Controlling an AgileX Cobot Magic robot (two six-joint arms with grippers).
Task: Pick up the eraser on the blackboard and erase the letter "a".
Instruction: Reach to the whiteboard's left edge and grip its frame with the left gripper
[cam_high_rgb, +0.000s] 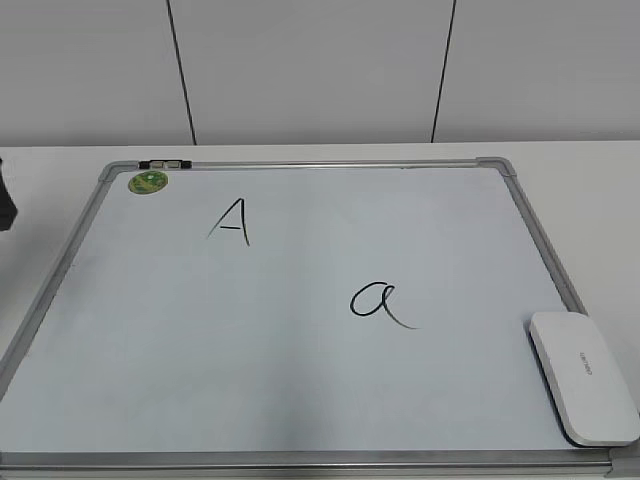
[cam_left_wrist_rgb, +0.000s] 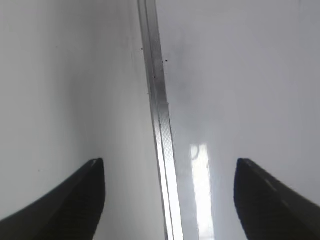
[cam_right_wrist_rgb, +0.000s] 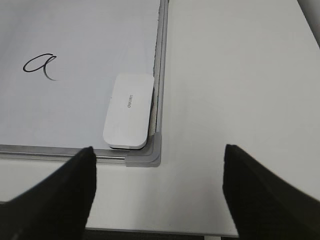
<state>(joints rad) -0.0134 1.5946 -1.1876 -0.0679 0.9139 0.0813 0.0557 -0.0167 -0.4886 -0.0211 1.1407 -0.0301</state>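
Note:
The white eraser (cam_high_rgb: 583, 376) lies flat in the board's near right corner, also in the right wrist view (cam_right_wrist_rgb: 128, 111). The blackboard (cam_high_rgb: 300, 400) is a white board with a silver frame and a green sticker (cam_high_rgb: 148, 181). The cursive letter "a" (cam_high_rgb: 378, 301) is right of the board's middle; it also shows in the right wrist view (cam_right_wrist_rgb: 40, 65). My right gripper (cam_right_wrist_rgb: 159, 172) is open and empty, above bare table just off the board's near right corner. My left gripper (cam_left_wrist_rgb: 170, 172) is open and empty over the board's frame strip (cam_left_wrist_rgb: 161, 125). Only an edge of my left gripper shows in the exterior view.
An angular capital "A" (cam_high_rgb: 231, 221) is written at the board's upper left. A small black clip (cam_high_rgb: 164, 163) sits on the far frame. White table (cam_right_wrist_rgb: 235, 75) lies right of the board. An edge of my left gripper is at the left edge.

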